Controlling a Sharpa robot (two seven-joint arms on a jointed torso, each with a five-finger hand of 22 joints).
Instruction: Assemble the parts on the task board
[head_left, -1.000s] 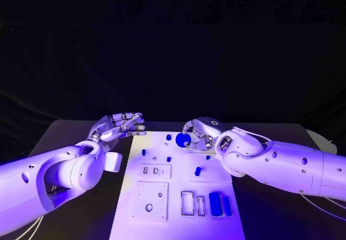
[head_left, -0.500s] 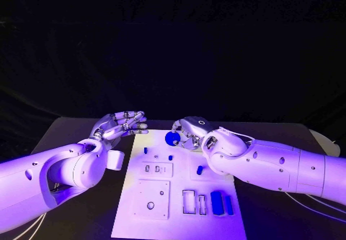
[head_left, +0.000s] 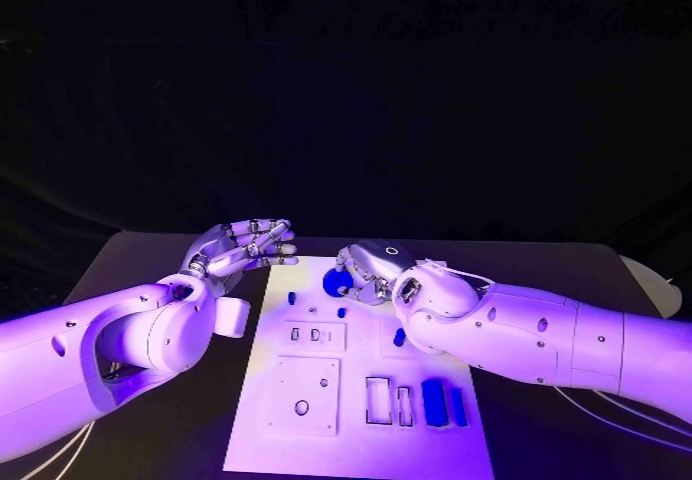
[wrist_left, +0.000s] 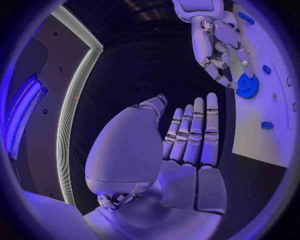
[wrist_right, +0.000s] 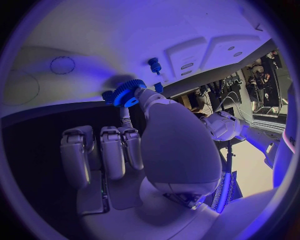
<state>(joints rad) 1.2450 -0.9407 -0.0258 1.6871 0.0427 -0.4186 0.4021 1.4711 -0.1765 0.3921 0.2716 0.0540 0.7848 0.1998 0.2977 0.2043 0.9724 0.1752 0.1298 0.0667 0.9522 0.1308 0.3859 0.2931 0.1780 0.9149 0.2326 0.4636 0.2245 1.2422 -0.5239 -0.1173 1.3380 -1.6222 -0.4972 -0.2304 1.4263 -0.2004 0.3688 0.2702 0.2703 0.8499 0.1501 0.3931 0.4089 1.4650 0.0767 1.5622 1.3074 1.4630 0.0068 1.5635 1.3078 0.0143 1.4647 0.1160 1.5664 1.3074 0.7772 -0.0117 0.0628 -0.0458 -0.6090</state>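
The white task board lies lengthwise in the middle of the black table. My right hand hovers over the board's far end and pinches a blue gear between thumb and a finger; the gear shows close above the board, next to a small blue peg. My left hand is just off the board's far left corner, holding nothing, its fingers stretched out side by side. The left wrist view also shows the right hand with the gear.
Small blue pegs stand on the board's far half, and two blue blocks sit beside empty slots near the front. Square plates lie on the board's left side. A pale round object sits at the table's right edge.
My right hand has carried the blue gear to the left over the board's far end. The left hand has barely moved.
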